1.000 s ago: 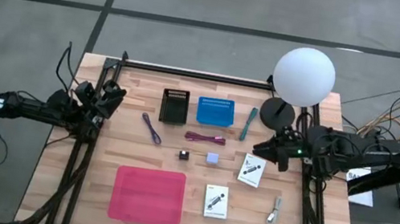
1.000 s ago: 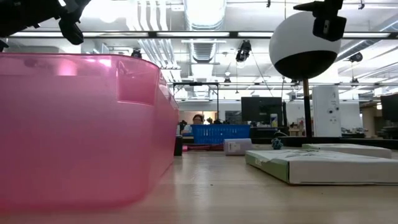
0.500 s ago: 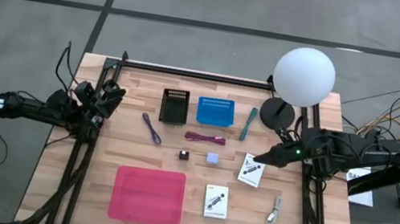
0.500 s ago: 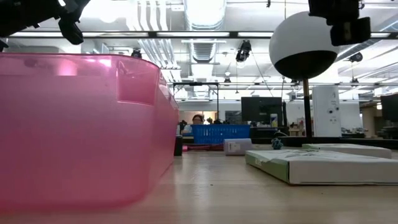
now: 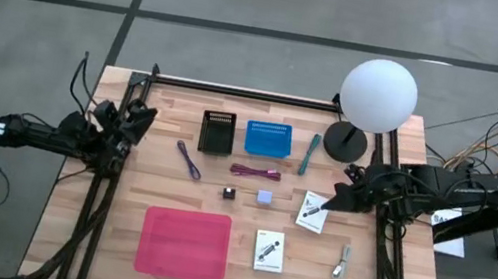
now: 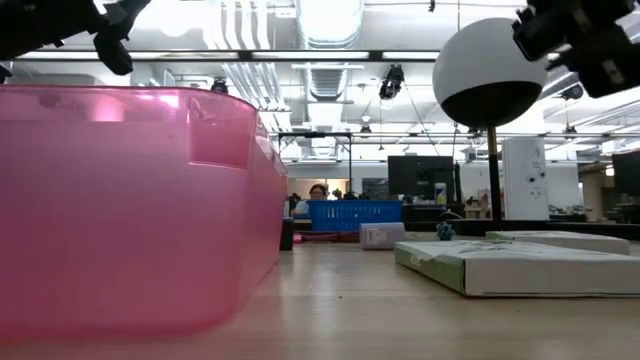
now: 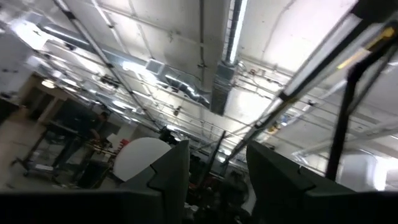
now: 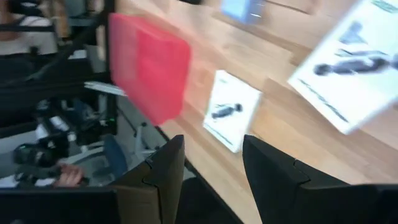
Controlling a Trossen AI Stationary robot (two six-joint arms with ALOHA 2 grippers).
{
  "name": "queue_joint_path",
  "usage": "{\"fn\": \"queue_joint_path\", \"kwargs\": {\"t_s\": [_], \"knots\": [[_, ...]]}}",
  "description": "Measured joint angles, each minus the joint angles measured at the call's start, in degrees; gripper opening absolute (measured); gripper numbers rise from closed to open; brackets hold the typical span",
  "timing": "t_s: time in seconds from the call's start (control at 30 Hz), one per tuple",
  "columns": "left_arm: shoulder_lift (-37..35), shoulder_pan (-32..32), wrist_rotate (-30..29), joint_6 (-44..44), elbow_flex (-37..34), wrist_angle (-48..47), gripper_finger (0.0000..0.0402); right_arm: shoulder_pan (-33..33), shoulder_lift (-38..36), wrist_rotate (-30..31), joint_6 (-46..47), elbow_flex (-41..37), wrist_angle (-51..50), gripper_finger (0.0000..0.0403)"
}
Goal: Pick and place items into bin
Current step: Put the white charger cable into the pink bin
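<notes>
On the wooden table lie a purple strap (image 5: pixel 189 160), a maroon cable (image 5: pixel 255 172), a teal bundled cable (image 5: pixel 309 154), a black cube (image 5: pixel 229 193), a lavender cube (image 5: pixel 264 197), a grey bundled cable (image 5: pixel 342 262) and two flat white boxes (image 5: pixel 313 211) (image 5: pixel 269 250). The pink bin (image 5: pixel 185 243) stands at the near side. My right gripper (image 5: pixel 333 200) hovers open above the right-hand box's right end, tipped down; its wrist view shows both boxes (image 8: pixel 231 109) (image 8: pixel 354 81) and the bin (image 8: pixel 149 65). My left gripper (image 5: pixel 144 114) waits open at the table's left edge, pointing up at the ceiling (image 7: pixel 217 146).
A black basket (image 5: pixel 218 132) and a blue basket (image 5: pixel 266 138) stand at the far middle. A lamp with a white globe (image 5: pixel 378 95) rises at the far right, close to my right arm. Dark frame rails (image 5: pixel 96 205) run along both side edges.
My right gripper has tipped from roughly level to pointing down at the table, rolled about its own axis and sunk a little toward the right-hand box. No item has moved.
</notes>
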Motion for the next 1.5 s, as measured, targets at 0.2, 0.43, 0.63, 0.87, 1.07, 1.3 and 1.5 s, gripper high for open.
{"fn": "queue_joint_path", "kwargs": {"t_s": [0.2, 0.43, 0.63, 0.87, 1.07, 1.3, 1.5], "knots": [[0.0, 0.0, -5.0, 0.3, 0.0, 0.0, 0.0144, 0.1, 0.1, 0.0, 3.4, 0.0, -4.2, 0.0151], [0.0, 0.0, -5.2, 0.5, -0.2, -0.4, 0.0144, 1.0, 2.9, -0.1, 10.7, 0.0, -6.8, 0.0150], [0.0, 0.0, -5.2, 0.6, -0.4, -0.6, 0.0144, 4.1, 9.3, -0.1, 14.7, 0.0, -6.9, 0.0150], [0.0, 0.0, -5.2, 0.6, -1.0, -0.6, 0.0144, 10.5, 15.1, -2.0, 22.8, 0.3, -6.9, 0.0150], [0.0, 0.0, -5.2, 0.1, -2.7, -0.6, 0.0144, 17.2, 18.1, -3.3, 30.4, 0.3, -7.8, 0.0150], [0.0, 0.0, -5.2, 0.1, -3.1, -0.5, 0.0144, 23.5, 21.7, -3.3, 34.2, 0.3, -7.8, 0.0150], [0.0, 0.0, -5.2, 0.1, -3.1, -0.5, 0.0144, 27.2, 24.8, -4.3, 32.6, 0.3, -6.5, 0.0150]]}}
